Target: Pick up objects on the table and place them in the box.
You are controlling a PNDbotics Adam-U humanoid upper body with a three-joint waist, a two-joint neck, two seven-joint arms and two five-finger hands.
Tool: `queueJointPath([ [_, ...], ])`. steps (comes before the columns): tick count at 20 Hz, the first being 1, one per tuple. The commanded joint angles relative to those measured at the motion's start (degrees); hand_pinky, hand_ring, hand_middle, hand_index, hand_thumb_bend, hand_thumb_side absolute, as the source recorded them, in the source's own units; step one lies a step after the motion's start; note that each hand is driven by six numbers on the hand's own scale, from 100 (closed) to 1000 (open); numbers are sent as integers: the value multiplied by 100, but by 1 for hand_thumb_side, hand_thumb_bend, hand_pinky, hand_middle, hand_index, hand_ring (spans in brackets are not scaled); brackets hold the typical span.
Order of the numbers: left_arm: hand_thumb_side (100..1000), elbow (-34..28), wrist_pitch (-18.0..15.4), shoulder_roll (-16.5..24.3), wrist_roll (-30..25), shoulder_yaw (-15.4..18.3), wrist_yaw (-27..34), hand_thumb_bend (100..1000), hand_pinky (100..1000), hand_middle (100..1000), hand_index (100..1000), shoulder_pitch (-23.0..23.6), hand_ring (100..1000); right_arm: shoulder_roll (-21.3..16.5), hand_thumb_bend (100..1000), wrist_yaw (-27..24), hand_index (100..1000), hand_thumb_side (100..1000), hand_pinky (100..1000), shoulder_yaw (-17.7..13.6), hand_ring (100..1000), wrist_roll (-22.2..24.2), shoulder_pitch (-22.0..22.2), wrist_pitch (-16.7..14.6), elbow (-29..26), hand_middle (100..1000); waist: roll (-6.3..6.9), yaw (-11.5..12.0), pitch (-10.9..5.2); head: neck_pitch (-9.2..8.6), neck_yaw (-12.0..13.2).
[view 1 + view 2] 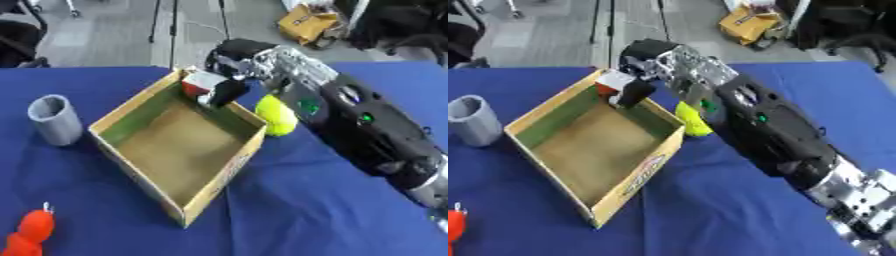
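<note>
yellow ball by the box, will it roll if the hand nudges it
Probably: the ball looks round and smooth and lies free on flat blue cloth. The box wall beside it might stop it that way; otherwise it may run off.

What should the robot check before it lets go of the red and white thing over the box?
1. Right hand curled round the red and white block: ok.
2. Block over the box, at its far corner: ok.
3. Box floor bare underneath: ok.
4. Yellow ball outside the box, by the arm: ok.
5. Grey cup and orange toy away from the drop: ok.
6. Left hand: cannot tell, not in view.
</note>
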Motion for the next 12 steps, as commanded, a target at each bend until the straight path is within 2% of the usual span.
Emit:
queueJointPath([
  [1, 1000, -84, 6, 52, -14, 9, 18, 100, 939, 853, 912, -27, 879, 73, 245, 567, 381, 674, 866, -108, 756, -441, 0, -10, -221, 262, 30, -9, -139, -352, -41],
  [4, 1000, -84, 8, 43, -15, 11, 21, 100, 940, 853, 912, -15, 878, 153, 246, 711, 377, 671, 863, -115, 751, -556, 78, -13, -175, 259, 41, -17, -151, -497, -61],
  [7, 1000, -84, 11, 41, -21, 11, 22, 100, 939, 853, 911, -10, 878, 181, 245, 722, 389, 674, 864, -91, 757, -580, 98, -48, -117, 267, 50, -19, -153, -500, -39],
  [10, 1000, -84, 11, 36, -26, 9, 26, 100, 940, 850, 911, -9, 875, 208, 321, 704, 511, 738, 874, -61, 796, -533, 87, -130, -75, 364, 55, -17, -149, -481, -17],
  [12, 1000, -84, 11, 36, -23, 12, 29, 100, 940, 849, 911, -9, 874, 224, 349, 676, 549, 773, 881, -44, 811, -472, 81, -215, -62, 396, 59, -14, -148, -457, -6],
])
